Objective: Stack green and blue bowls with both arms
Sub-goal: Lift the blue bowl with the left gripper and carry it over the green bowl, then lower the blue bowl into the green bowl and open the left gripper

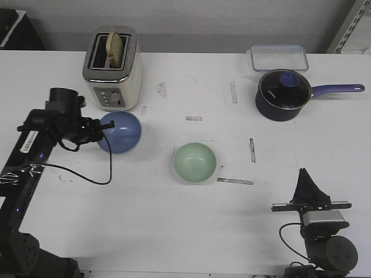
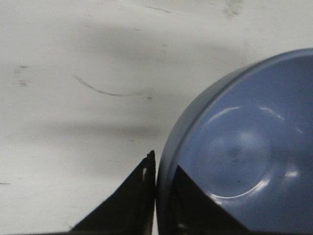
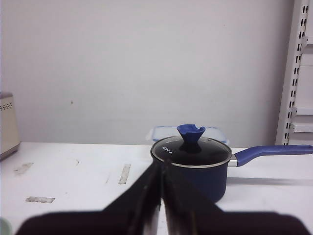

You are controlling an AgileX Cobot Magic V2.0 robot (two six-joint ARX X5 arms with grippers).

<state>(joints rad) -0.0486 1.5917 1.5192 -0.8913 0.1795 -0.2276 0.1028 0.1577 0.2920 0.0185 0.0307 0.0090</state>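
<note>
The blue bowl (image 1: 122,133) sits left of centre, just in front of the toaster. My left gripper (image 1: 103,132) is shut on its left rim. In the left wrist view, one finger is outside the wall and the other inside the blue bowl (image 2: 244,147), with the gripper (image 2: 159,188) pinching the rim. The green bowl (image 1: 195,162) stands upright and empty at the middle of the table, apart from both grippers. My right gripper (image 1: 305,174) is shut and empty at the front right, pointing toward the saucepan; it also shows in the right wrist view (image 3: 161,169).
A cream toaster (image 1: 113,66) with bread in its slot stands behind the blue bowl. A dark navy saucepan (image 1: 283,94) with a glass lid and long handle is at the back right, also in the right wrist view (image 3: 193,166). A clear lidded container (image 1: 279,57) lies behind it.
</note>
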